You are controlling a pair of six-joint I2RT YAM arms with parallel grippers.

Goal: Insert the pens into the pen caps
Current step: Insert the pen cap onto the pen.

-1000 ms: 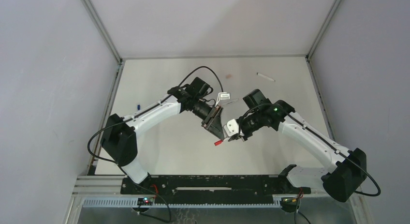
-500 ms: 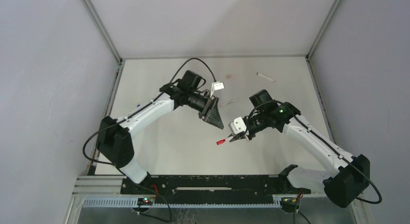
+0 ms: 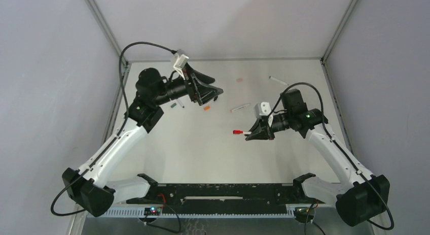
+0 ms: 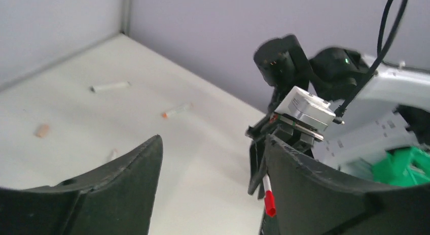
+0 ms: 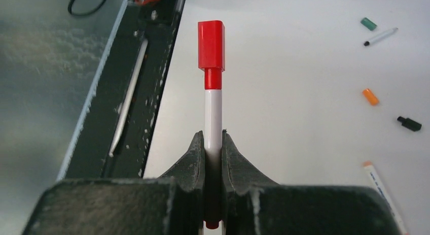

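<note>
Red-capped pen [image 5: 213,113]: clenched by its white barrel in the right pincer [image 5: 213,143] and held level above the worktop [image 3: 192,148], cap end toward the left arm's side. The red cap [image 5: 211,38] sits square on the tip, with a narrower red collar under it and then plain white barrel. I judge it seated and this pair done.

Left pincer [image 3: 212,92]: released, jaws wide, nothing between them. It hangs beyond and left of the red-capped pen, well apart.

Loose pieces, all placed from the red-capped pen:
- orange cap [image 5: 370,96]: beyond it
- black cap [image 5: 408,124]: farther out again
- green cap [image 5: 368,24] and black-tipped pen [image 5: 380,36]: beyond and well to the left
- orange-tipped pen [image 5: 383,192]: just beyond
- pinkish cap [image 3: 240,79]: far beyond

Step in hand, as I read it, is to park the finished pen. I would lower it until the barrel lies flat before letting go, on the near side of where it hangs now, so it cannot roll into the loose pieces. For the next pair, I would match orange to orange, grip mid-barrel with the tip clear, and line up the axes before pushing.
</note>
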